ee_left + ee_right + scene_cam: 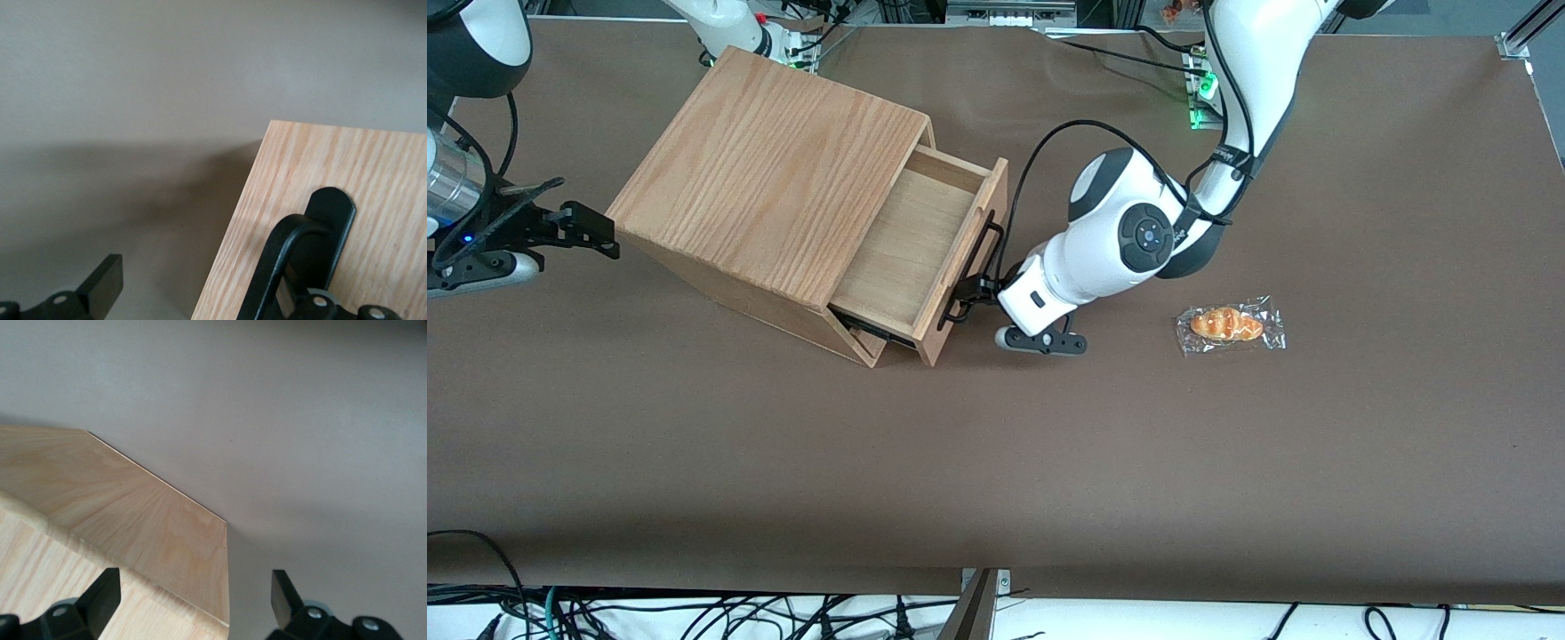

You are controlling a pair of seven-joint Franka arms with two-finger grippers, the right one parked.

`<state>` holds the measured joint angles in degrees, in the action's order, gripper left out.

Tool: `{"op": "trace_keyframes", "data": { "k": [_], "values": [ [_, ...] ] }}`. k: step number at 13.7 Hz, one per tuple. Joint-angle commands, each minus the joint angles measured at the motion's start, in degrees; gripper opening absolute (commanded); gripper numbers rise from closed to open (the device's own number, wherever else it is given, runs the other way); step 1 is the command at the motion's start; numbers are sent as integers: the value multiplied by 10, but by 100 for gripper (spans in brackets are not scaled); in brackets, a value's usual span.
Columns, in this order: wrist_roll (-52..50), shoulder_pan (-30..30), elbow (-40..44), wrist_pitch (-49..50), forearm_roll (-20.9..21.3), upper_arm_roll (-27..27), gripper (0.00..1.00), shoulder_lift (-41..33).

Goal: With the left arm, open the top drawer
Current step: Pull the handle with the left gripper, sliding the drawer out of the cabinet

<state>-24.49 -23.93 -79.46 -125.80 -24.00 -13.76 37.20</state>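
Note:
The top drawer (907, 249) stands pulled well out of the oak-grained cabinet (774, 178), and its pale wooden tray is bare inside. A thin black bar handle (983, 262) runs along the drawer's front panel (347, 180). The left arm (1120, 240) reaches down in front of that panel. Its gripper (967, 300) is at the end of the handle nearer the front camera. In the left wrist view the gripper (200, 290) is open, with its fingers spread wide. One finger (107, 280) hangs over the table, and the other sits tucked under the curved end of the handle (283, 260).
A wrapped bread roll (1230, 325) lies on the brown table (996, 462), toward the working arm's end. A lower drawer (871, 331) shows slightly below the top one. The cabinet's top (133, 520) fills part of the right wrist view.

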Motion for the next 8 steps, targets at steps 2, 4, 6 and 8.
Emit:
{"op": "trace_keyframes", "data": {
  "k": [2, 4, 6, 8],
  "values": [
    [-6, 21, 11, 12, 20, 3, 100, 4],
    [-6, 22, 11, 13, 20, 4, 100, 4],
    [-5, 27, 11, 13, 20, 4, 100, 4],
    [-5, 31, 11, 12, 20, 4, 100, 4]
  ]
}}
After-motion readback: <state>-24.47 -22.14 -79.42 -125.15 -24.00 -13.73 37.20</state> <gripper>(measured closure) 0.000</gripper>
